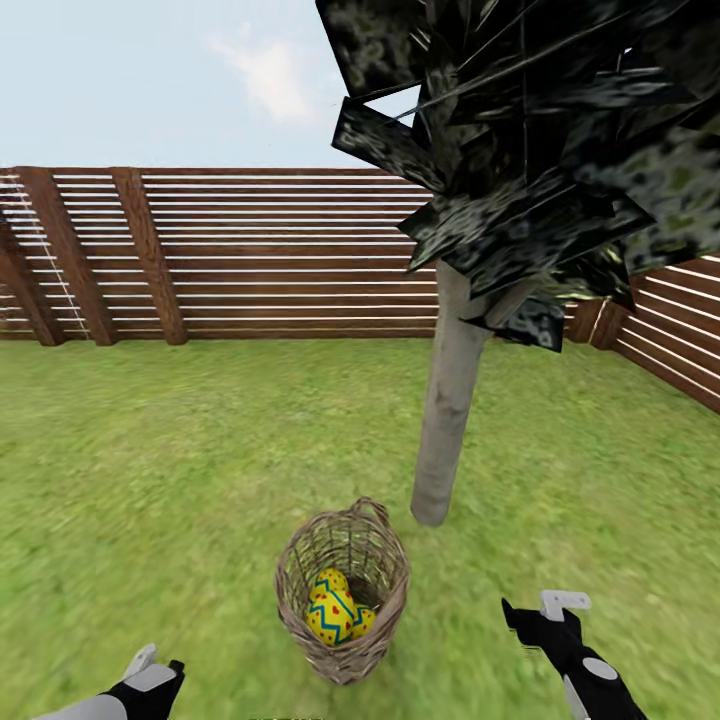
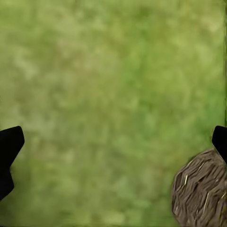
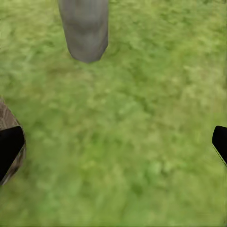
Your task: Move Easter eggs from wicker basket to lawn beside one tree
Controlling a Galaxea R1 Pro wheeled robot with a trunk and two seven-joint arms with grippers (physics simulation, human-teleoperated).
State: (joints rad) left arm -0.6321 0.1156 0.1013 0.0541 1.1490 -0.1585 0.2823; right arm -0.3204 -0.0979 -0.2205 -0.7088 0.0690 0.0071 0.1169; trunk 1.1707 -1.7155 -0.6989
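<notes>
Three Easter eggs (image 1: 337, 610) lie piled in the bottom of the wicker basket (image 1: 343, 595), which sits on the lawn (image 1: 180, 470) between my two grippers and a little ahead of them; only two eggs show plainly, the third peeking out beside them, so I judge the count rather than see it whole. I hold my left gripper (image 1: 152, 668) low beside the basket, fingers spread wide and empty, and its wrist camera catches the basket's woven wall (image 2: 201, 191) just beside one fingertip. My right gripper (image 1: 548, 610) hangs on the basket's other side, likewise open and holding nothing, with the basket's edge (image 3: 5, 120) by one finger and the tree (image 1: 450, 400) ahead of it. I take this flanking pose as readiness to reach in, and the trunk (image 3: 85, 28) stands near enough to serve as the drop spot. The basket's weave hides the eggs' undersides, and both arms are cut off by the head view's lower edge.
</notes>
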